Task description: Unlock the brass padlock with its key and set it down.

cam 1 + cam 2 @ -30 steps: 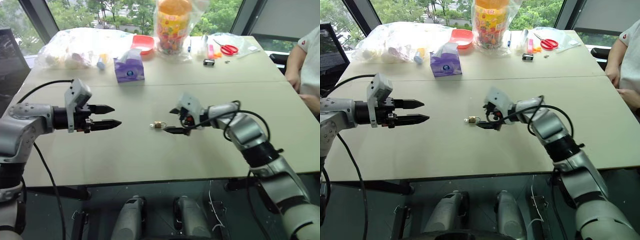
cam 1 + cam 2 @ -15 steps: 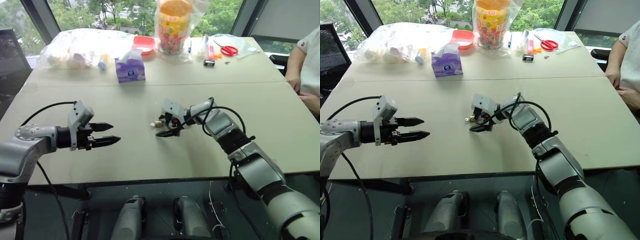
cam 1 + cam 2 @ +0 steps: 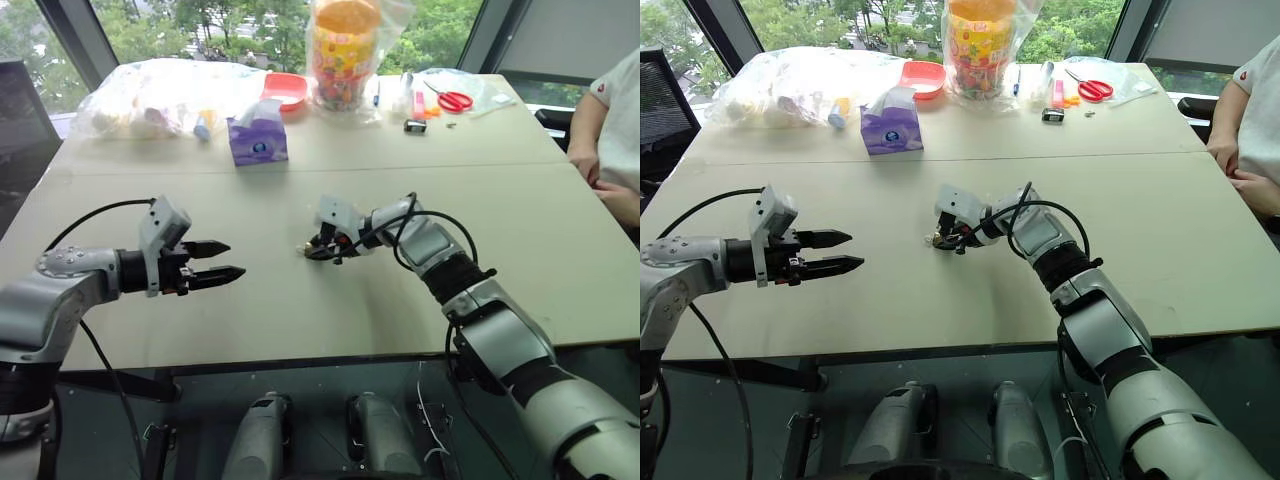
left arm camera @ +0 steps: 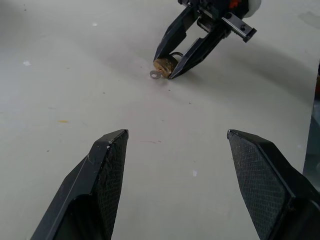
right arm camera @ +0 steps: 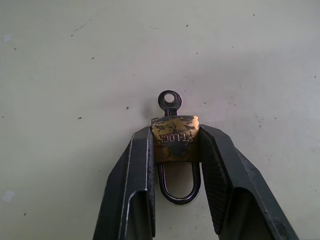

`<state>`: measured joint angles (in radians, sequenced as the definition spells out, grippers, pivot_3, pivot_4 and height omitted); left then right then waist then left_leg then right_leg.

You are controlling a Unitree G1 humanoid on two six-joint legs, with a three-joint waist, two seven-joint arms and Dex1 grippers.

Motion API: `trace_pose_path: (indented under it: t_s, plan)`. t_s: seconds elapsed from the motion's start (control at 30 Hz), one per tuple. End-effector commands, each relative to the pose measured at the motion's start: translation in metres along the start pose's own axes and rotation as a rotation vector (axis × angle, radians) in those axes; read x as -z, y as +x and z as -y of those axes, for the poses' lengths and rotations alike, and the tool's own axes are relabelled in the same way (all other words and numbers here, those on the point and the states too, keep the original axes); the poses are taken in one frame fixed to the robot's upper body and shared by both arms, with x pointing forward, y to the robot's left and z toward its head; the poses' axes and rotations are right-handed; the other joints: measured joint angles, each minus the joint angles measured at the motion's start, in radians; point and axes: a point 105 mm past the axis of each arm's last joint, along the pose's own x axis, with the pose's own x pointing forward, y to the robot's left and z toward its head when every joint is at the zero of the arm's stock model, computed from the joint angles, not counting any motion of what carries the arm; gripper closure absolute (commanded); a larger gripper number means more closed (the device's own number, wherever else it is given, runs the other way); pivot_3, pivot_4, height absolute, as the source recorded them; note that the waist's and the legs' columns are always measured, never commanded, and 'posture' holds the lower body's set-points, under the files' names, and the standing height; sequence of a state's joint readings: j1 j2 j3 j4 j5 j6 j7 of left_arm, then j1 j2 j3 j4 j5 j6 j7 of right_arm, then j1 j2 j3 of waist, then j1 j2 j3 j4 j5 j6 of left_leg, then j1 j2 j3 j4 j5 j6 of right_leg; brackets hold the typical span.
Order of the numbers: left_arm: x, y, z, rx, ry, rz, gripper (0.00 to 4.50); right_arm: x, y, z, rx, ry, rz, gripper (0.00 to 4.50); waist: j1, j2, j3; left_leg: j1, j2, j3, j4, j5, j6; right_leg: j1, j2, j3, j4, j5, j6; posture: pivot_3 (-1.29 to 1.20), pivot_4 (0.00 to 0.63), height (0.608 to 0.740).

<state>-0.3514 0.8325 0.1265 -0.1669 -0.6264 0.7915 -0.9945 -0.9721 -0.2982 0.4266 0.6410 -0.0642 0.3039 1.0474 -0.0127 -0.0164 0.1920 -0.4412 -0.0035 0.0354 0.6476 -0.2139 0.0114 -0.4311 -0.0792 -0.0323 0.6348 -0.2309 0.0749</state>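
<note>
The brass padlock [image 5: 175, 142] lies flat on the beige table [image 3: 300, 310], near its middle. The key [image 5: 170, 98] is in the padlock's bottom, its round head sticking out away from the right wrist. The thin shackle points back toward that wrist. My right gripper [image 3: 318, 248] is shut on the padlock's body, one black finger on each side. My left gripper [image 3: 225, 260] hovers open well to the left, pointing at the padlock [image 4: 163, 65] with nothing between its fingers [image 4: 107, 165].
Along the table's far edge stand a purple tissue box [image 3: 258, 140], a red bowl [image 3: 287, 85], a bagged snack jar [image 3: 345, 45], red scissors [image 3: 456, 100] and a plastic bag of items [image 3: 150, 95]. A person [image 3: 610, 120] sits at the right edge.
My right gripper moved left to the padlock and closed on its body. The left arm sank slightly and stayed open.
</note>
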Motion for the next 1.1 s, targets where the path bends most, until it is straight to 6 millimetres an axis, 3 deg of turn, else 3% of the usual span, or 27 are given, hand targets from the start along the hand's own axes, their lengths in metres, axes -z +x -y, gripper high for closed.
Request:
trace_pose_path:
  t_s: [0.03,0.2,0.4,0.5,0.67,1.1]
  plan:
    - [-0.025,0.003,-0.004,0.035,-0.035,0.143,1.20,-0.023,-0.021,0.011,0.118,-0.200,0.079,3.79,0.003,0.000,0.000,0.000,0.000,0.000,0.000,0.000,0.000,0.000,0.000,0.000,0.000,0.000,0.000,0.00,0.150,0.740]
    - [-0.044,0.023,-0.005,0.148,-0.113,0.273,1.20,-0.075,-0.058,0.010,0.303,-0.463,0.271,3.79,-0.003,0.000,0.000,-0.002,-0.002,0.000,0.001,0.000,0.000,-0.001,0.001,0.000,-0.001,0.005,0.008,0.00,0.150,0.740]
    - [-0.057,0.047,-0.011,0.209,-0.141,0.319,1.20,-0.091,-0.072,0.007,0.417,-0.572,0.305,3.79,-0.002,0.000,0.000,0.000,0.001,0.000,0.001,0.000,0.000,0.000,0.005,0.000,0.001,0.005,0.009,0.00,0.150,0.740]
    - [-0.068,0.052,-0.013,0.237,-0.158,0.362,2.02,-0.093,-0.074,0.008,0.437,-0.576,0.305,3.79,0.002,0.000,0.000,-0.001,0.001,0.000,0.002,0.000,0.000,0.000,0.005,0.000,0.001,0.005,0.009,0.00,0.150,0.740]
    - [-0.074,0.059,-0.016,0.254,-0.151,0.366,4.22,-0.095,-0.076,0.007,0.459,-0.586,0.304,3.79,0.000,0.000,0.000,-0.001,0.000,0.000,0.002,0.000,0.000,0.000,0.005,0.000,0.000,0.005,0.009,0.00,0.150,0.740]
    - [-0.079,0.077,-0.022,0.255,-0.144,0.376,4.22,-0.101,-0.076,0.001,0.458,-0.598,0.316,3.79,0.001,0.000,0.000,-0.001,0.000,0.000,0.002,0.000,0.000,0.001,0.005,0.000,0.000,0.005,0.009,0.00,0.150,0.740]
